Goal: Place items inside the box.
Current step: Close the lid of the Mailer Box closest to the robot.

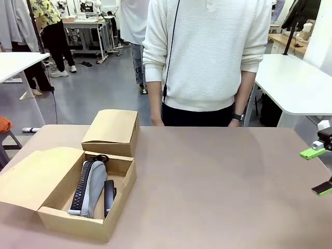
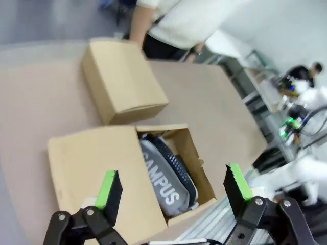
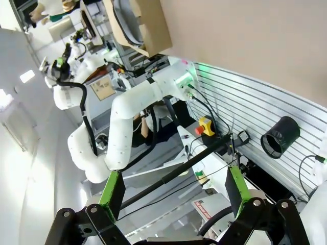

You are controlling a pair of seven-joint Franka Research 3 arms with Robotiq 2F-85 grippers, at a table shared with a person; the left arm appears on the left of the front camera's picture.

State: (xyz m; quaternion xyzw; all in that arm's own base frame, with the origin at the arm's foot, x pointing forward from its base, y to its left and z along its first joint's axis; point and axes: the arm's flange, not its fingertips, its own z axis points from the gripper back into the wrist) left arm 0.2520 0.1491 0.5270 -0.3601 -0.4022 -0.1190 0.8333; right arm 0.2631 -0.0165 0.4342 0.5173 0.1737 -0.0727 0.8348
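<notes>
Open box already has the pencil case in it, both grippers spread wide with nothing in them

Closest to the robot's side, front-left on the brown table point(image 1: 218, 181), sits the open cardboard box point(image 1: 120, 199) with its lid flap folded out to the left; inside lies the grey zip pencil case point(image 1: 91, 188) marked "CAMPUS", and right beside it on the right a narrow black item point(image 1: 109, 196), can't tell what exactly. The left gripper point(image 2: 173, 191) faces that box from a distance, green pads far apart, empty. Just behind the open box is a closed cardboard box point(image 1: 111, 132). The right gripper point(image 1: 318, 171) sits off at the table's right edge, jaws wide, holding nothing. At the far side stands a person in a white sweater point(image 1: 207, 52).
</notes>
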